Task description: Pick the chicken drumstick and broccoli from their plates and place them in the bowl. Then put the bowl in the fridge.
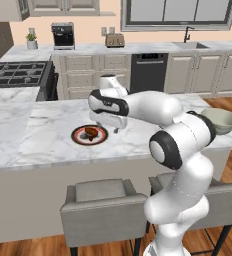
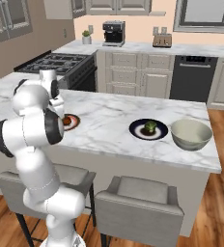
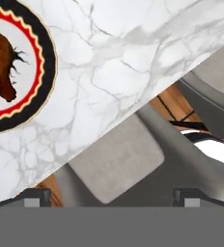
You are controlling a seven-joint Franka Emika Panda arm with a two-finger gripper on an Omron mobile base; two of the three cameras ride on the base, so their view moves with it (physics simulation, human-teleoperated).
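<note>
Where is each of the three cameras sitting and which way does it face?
Left base view: behind the arm's left, facing the island; arm lower right, gripper beside the chicken drumstick.
Right base view: behind its right, facing the island; arm lower left, broccoli and bowl ahead.
Hand view: on the hand, looking down at the counter edge; open finger tips at bottom.
Shared: the drumstick's red-rimmed plate.

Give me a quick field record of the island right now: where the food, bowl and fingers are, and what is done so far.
drumstick: chicken drumstick on red-rimmed plate
broccoli: broccoli on dark plate
bowl: bowl on the marble island, right of dark plate, nothing seen inside
gripper: gripper above the counter beside red-rimmed plate, fingers open, holding nothing
progress: both foods on their plates, nothing moved to bowl yet
</note>
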